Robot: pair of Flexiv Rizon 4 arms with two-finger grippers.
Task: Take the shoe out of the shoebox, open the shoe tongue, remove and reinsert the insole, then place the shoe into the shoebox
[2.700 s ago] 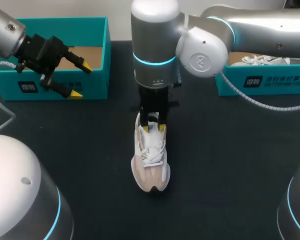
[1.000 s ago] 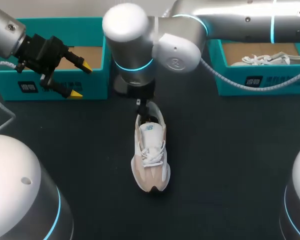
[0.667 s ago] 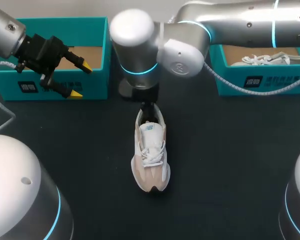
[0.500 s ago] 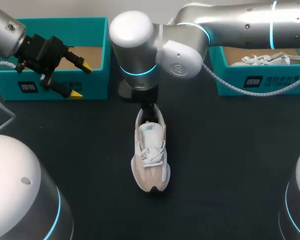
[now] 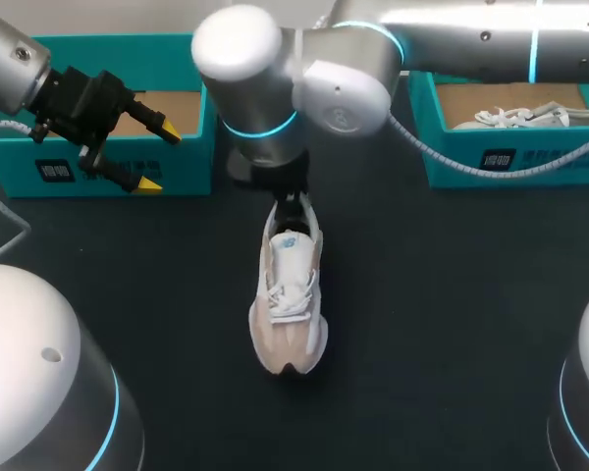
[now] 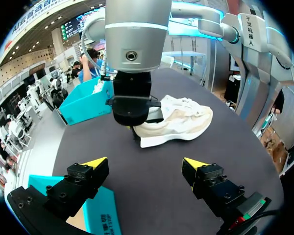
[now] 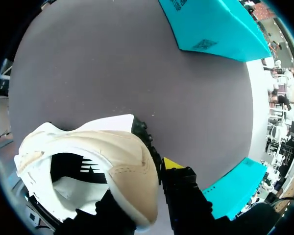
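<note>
The beige-and-white laced shoe [image 5: 290, 294] sits mid-counter [image 5: 452, 314] on matte black, its padded heel collar pinched by the right claw [image 5: 293, 208]; the left claw [image 6: 144, 162] hangs spread beside a teal cardboard box [image 5: 191, 162].

Dark charcoal table [image 5: 452, 324], matte top, soft even light.
</note>
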